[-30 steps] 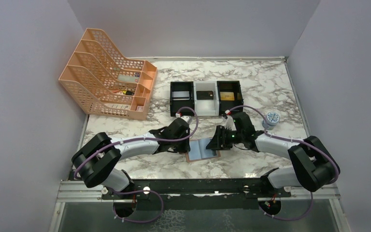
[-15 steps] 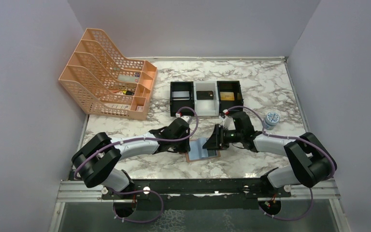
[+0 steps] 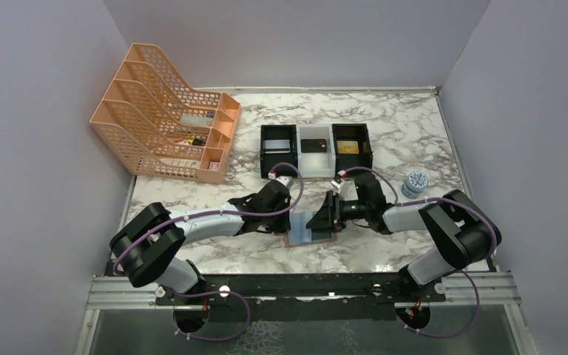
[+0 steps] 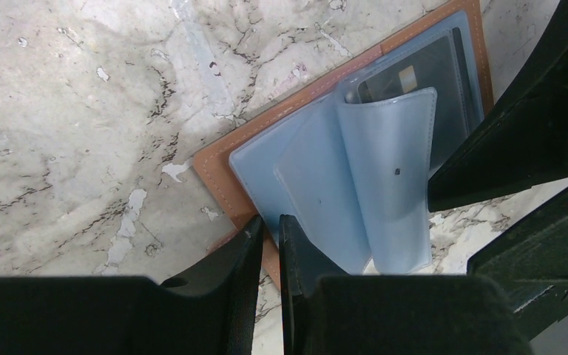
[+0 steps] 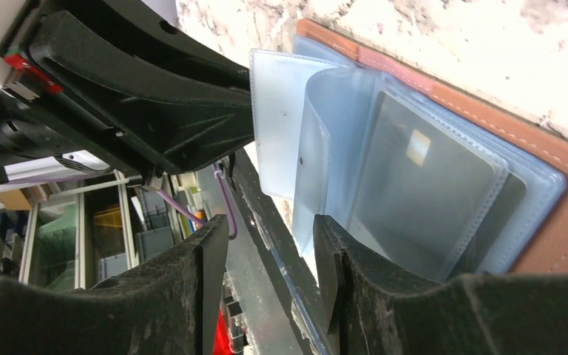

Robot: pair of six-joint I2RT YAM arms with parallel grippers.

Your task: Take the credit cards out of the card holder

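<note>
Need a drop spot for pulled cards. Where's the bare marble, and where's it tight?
Free: the strip between the box trays and the back wall; the right rear corner beyond the small round tin; the near strip between the card holder and the black rail. Crowded: centre, where the left gripper and right gripper meet over the card holder.

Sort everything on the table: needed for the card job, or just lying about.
Job: tan leather card holder with pale blue lining; grey plastic card in its sleeve; black and white box trays, likely drop-off.
Lying about: orange mesh file rack; small round blue tub.
</note>
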